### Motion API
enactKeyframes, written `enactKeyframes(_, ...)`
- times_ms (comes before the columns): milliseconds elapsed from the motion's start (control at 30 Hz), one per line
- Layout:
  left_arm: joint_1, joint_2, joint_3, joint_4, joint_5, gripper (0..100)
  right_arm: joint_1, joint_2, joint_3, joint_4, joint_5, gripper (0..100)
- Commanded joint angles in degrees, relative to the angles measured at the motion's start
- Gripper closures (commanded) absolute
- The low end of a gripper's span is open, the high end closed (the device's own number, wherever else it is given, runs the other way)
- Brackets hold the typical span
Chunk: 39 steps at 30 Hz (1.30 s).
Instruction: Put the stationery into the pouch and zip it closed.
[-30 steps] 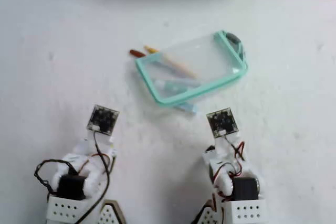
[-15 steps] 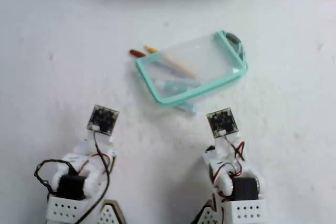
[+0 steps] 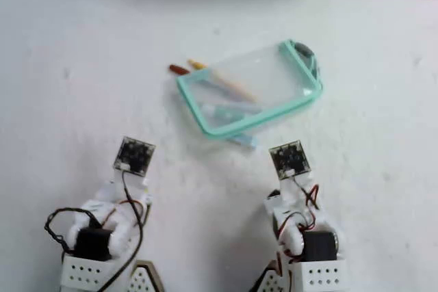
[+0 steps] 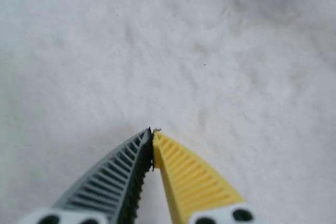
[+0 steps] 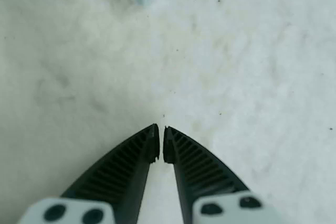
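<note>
nearest, the left fingers (image 4: pixel 181 174) are pressed together over the bare desk (image 3: pixel 82 46), holding nothing. the right fingers (image 5: pixel 197 169) are squeezed together too, also holding nothing. just past them a pale blue pen end (image 3: pixel 241 141) pokes out from under the clear pouch (image 3: pixel 280 76). a pencil (image 3: pixel 226 81) and a red-tipped pen (image 3: pixel 179 69) stick out on its far side. i think the packing step is just starting. next, one arm's fingers must spread and push the pens in.
</note>
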Motion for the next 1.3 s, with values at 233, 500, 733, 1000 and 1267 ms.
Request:
enactKeyframes(233,0.75,-0.13,-0.09,0.44,-0.44,98,-0.57,-0.22,0.53,0.04,0.35,98.1)
enactKeyframes(500,0.84,-0.13,-0.09,0.35,-0.44,98,-0.22,-0.22,0.53,0.04,0.26,98.1)
enactKeyframes(733,1.54,-0.13,-0.09,0.53,-0.44,98,-0.57,-0.31,0.53,-0.48,0.53,98.1)
enactKeyframes(1000,1.36,-0.13,-0.09,0.53,-0.44,98,-0.57,-0.31,0.53,-20.26,0.53,98.1)
enactKeyframes(1267,-5.85,-0.13,-0.09,-6.15,-0.62,98,-0.13,-0.22,0.53,-30.20,0.70,98.1)
